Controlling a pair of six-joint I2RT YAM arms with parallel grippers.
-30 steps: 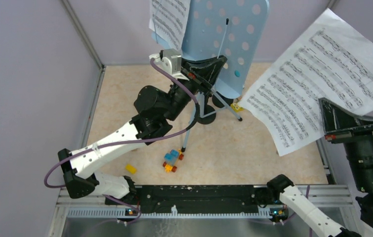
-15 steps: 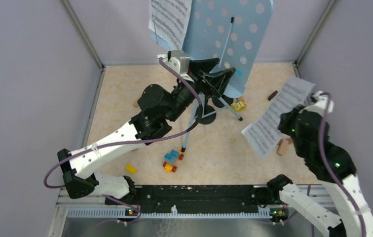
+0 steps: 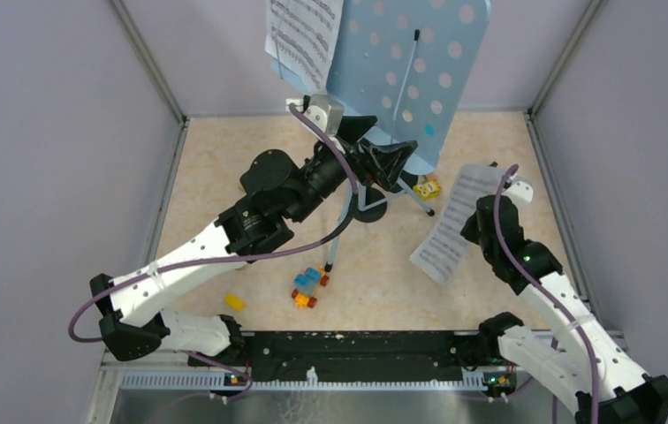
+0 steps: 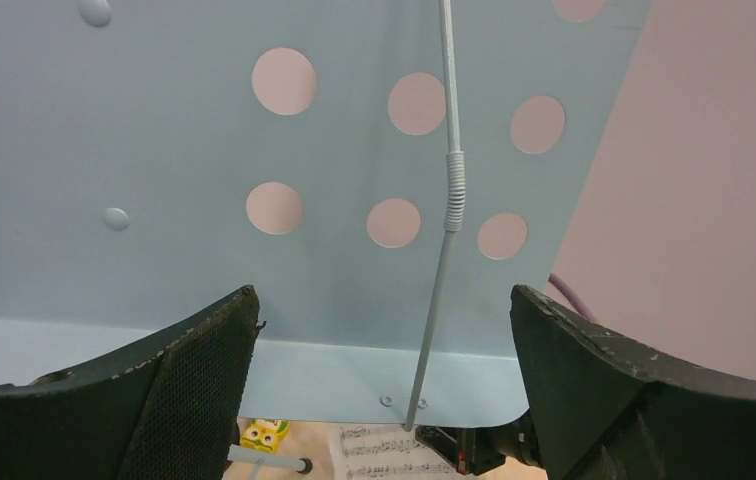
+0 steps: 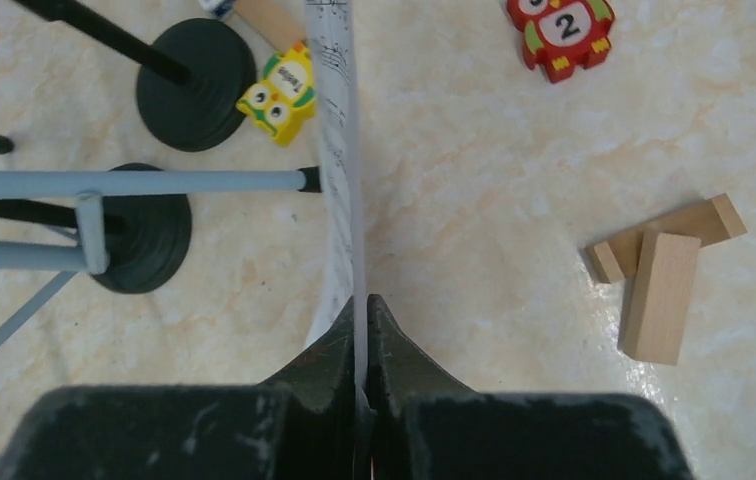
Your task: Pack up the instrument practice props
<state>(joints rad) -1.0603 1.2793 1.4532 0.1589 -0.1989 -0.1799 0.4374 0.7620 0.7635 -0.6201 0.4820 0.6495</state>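
Observation:
The pale-blue perforated music rack (image 3: 410, 62) stands tilted at the back on tripod legs (image 5: 154, 182). It fills the left wrist view (image 4: 204, 130). My left gripper (image 3: 382, 157) is open just in front of the rack's lower lip, its jaws wide apart (image 4: 384, 300) and holding nothing. One white sheet-music page (image 3: 304, 35) hangs at the rack's left edge. A second page (image 3: 445, 230) is pinched edge-on (image 5: 339, 150) in my shut right gripper (image 5: 362, 300), low over the floor at the right. Two black round mic-holder bases (image 5: 194, 70) (image 5: 149, 230) sit under the rack. No microphones show.
A yellow owl block (image 5: 282, 92) lies by the near base and a red owl block (image 5: 561, 30) farther right. Little wooden blocks (image 5: 659, 270) lie right of the held page. The toy-block car (image 3: 308, 287) and a yellow brick (image 3: 234, 302) sit near the front. Grey walls enclose three sides.
My left gripper has opened at the rack's lower edge. The right arm has swung down from close to the camera to the right side of the floor, carrying its page.

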